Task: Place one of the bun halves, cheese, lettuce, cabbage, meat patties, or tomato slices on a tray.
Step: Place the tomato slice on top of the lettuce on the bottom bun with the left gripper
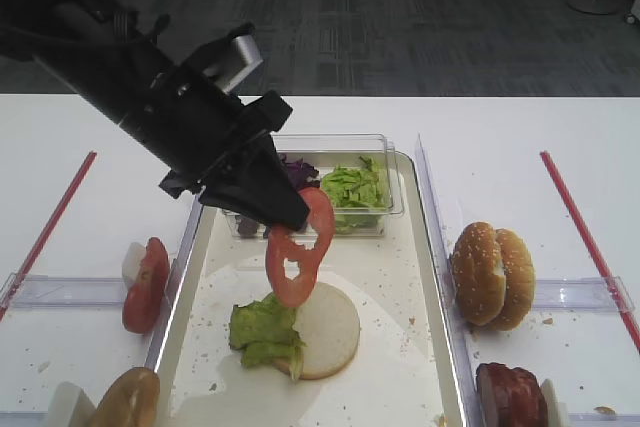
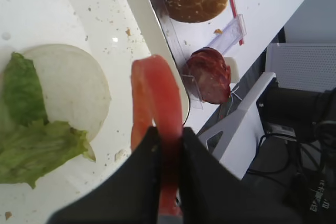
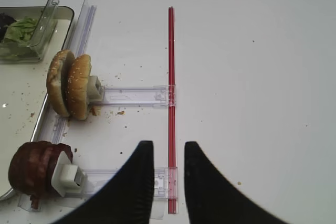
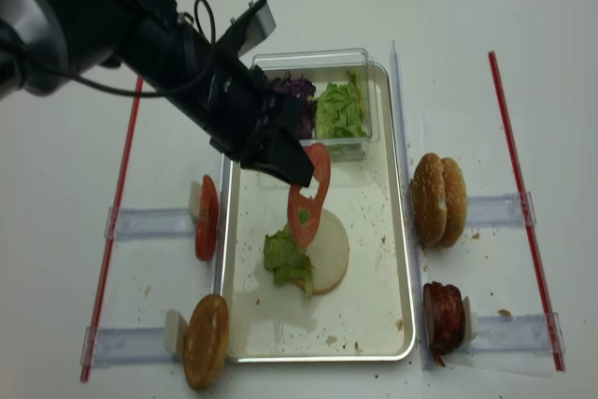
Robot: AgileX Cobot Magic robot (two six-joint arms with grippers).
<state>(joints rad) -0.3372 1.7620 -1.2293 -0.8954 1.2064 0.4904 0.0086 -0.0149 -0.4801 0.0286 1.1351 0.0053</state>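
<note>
**Tomato slice hangs over the tray**

The left pincer (image 1: 285,209) has the tomato slice (image 1: 298,252) pinched at its top edge, and the slice dangles edge-down above the middle of the tray (image 1: 420,347), just over the cut-face bun half (image 1: 325,329) and the lettuce (image 1: 262,332) lying on it. In the left wrist view the dark fingers (image 2: 142,182) cover the slice's gripped end, so its seed holes are hidden there. At the tray's far edge a tub (image 1: 385,162) blurs the cabbage (image 1: 296,169) inside. The right pincer (image 3: 168,153) sits partly open over the bench (image 3: 252,77), holding nothing.
</note>
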